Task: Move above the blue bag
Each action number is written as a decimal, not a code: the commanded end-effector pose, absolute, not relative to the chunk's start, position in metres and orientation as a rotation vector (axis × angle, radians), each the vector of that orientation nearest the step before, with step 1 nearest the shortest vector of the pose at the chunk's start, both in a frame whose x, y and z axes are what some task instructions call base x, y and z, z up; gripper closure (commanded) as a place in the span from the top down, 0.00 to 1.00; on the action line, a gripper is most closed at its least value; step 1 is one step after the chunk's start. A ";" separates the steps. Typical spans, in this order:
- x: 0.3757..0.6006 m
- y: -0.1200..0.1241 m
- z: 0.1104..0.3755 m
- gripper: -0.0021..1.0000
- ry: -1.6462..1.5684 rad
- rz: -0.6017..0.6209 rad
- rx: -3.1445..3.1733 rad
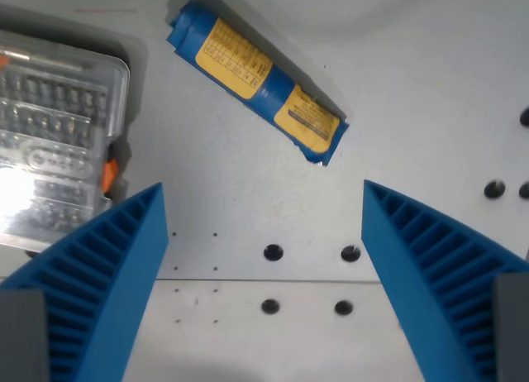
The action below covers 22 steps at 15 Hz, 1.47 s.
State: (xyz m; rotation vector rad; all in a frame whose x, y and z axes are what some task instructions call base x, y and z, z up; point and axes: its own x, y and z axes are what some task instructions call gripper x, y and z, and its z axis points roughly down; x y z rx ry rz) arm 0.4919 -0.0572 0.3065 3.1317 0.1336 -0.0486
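Observation:
The blue bag (pixel 256 74) with yellow label panels lies flat on the white table, slanting from upper left to lower right in the top half of the wrist view. My gripper (pixel 264 212) hangs above the table with its two blue ribbed fingers (pixel 107 274) spread wide at the lower left and lower right. Nothing sits between them. The bag lies just beyond the fingertips, closer to the top of the picture, and does not touch them.
A clear plastic case of screwdriver bits (pixel 54 142) with an orange latch lies at the wrist view's left, beside the left finger. The white table (pixel 248 200) has several dark screw holes (pixel 273 252) and a seam under the gripper.

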 end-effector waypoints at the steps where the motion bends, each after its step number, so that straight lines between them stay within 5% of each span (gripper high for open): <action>1: 0.489 -0.055 0.295 1.00 0.514 0.059 3.049; 22: 0.496 -0.047 0.200 1.00 1.266 0.022 2.748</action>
